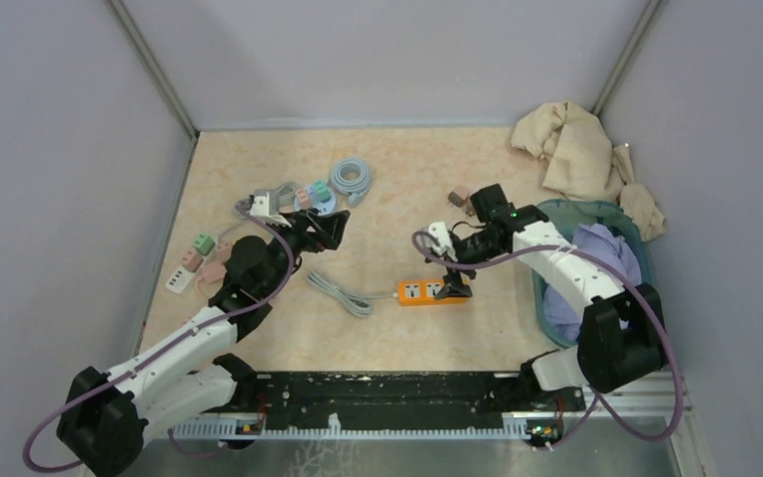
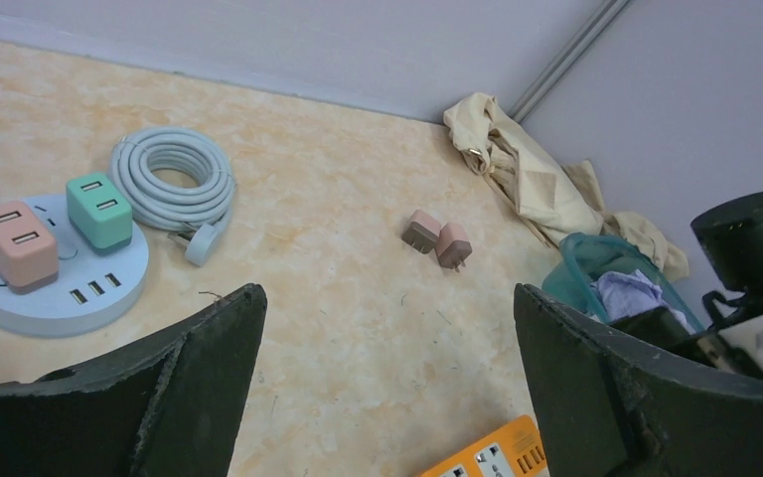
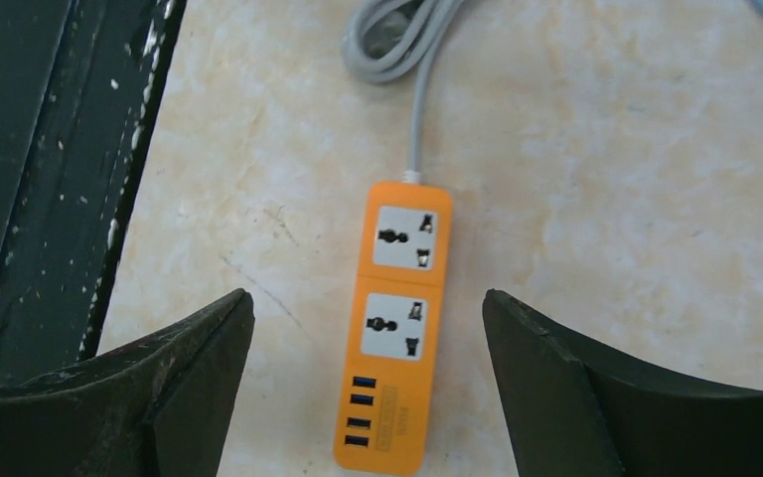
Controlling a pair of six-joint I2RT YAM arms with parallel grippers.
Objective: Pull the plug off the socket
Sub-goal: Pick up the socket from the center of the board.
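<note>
A round white socket hub (image 2: 55, 298) holds a pink plug (image 2: 17, 243) and a green plug (image 2: 99, 209); in the top view the hub (image 1: 326, 206) lies at the back left. My left gripper (image 2: 387, 290) is open and empty, just right of the hub in the top view (image 1: 333, 227). An orange power strip (image 3: 397, 318) lies mid-table (image 1: 422, 291) with both outlets empty. My right gripper (image 3: 366, 298) is open and empty, hovering over the strip's USB end (image 1: 454, 270).
A coiled grey cable (image 2: 174, 179) lies beside the hub. Two loose pink plugs (image 2: 437, 238) lie on the table. A teal basket (image 1: 624, 217) of clothes and a beige cloth (image 1: 576, 149) are at the right. More plugs (image 1: 194, 260) lie at the left wall.
</note>
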